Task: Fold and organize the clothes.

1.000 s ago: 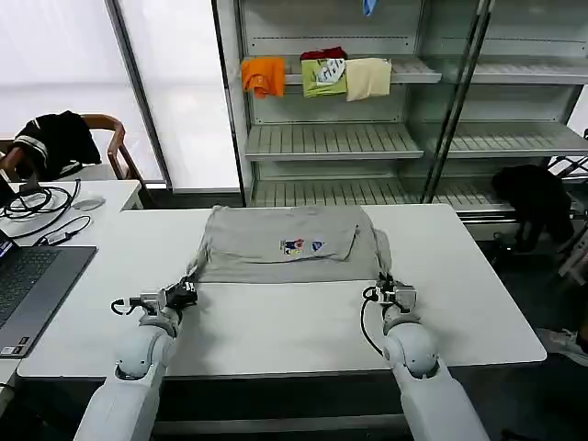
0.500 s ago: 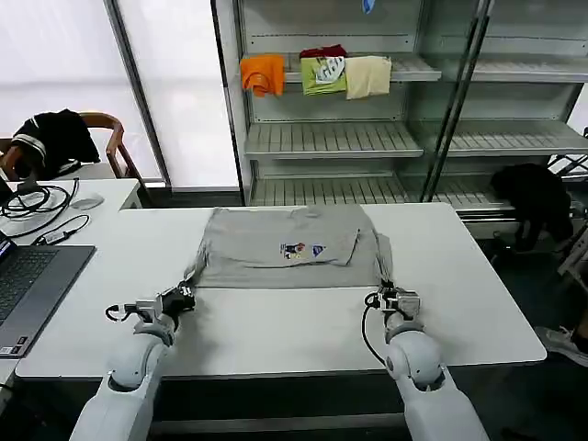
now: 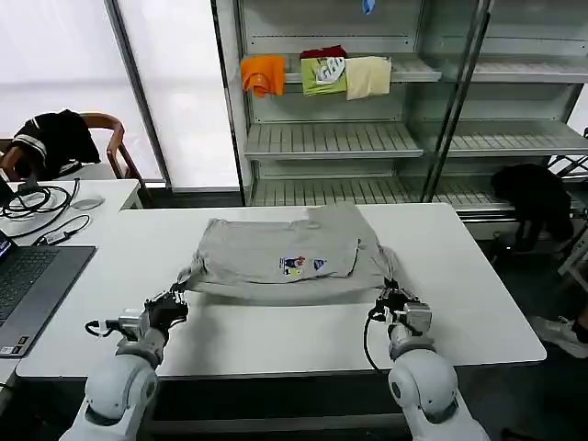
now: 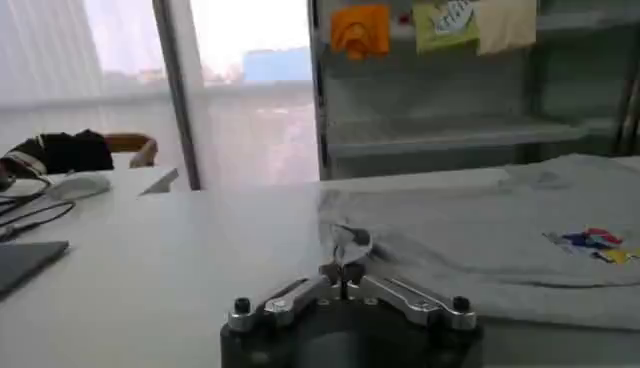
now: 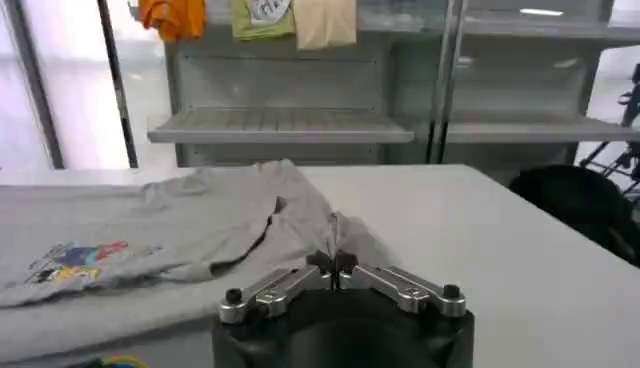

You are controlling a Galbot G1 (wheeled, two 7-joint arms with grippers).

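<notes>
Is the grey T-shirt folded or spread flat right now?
Partly folded: the T-shirt lies doubled with chest print up, both near corners pinched by left gripper and right gripper.

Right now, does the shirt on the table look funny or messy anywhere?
A little. The grey T-shirt isn't lying flat: the left gripper and right gripper each pinch a near corner, so the front edge is stretched and lifted, with wrinkles bunched at both corners. Nothing looks torn or spilled on the table.

A white desk [image 3: 276, 331] stands near. Far behind it are metal shelves [image 3: 335, 138]. Bright windows [image 3: 175, 83] and a wooden chair [image 3: 115, 138] are on the left.
</notes>
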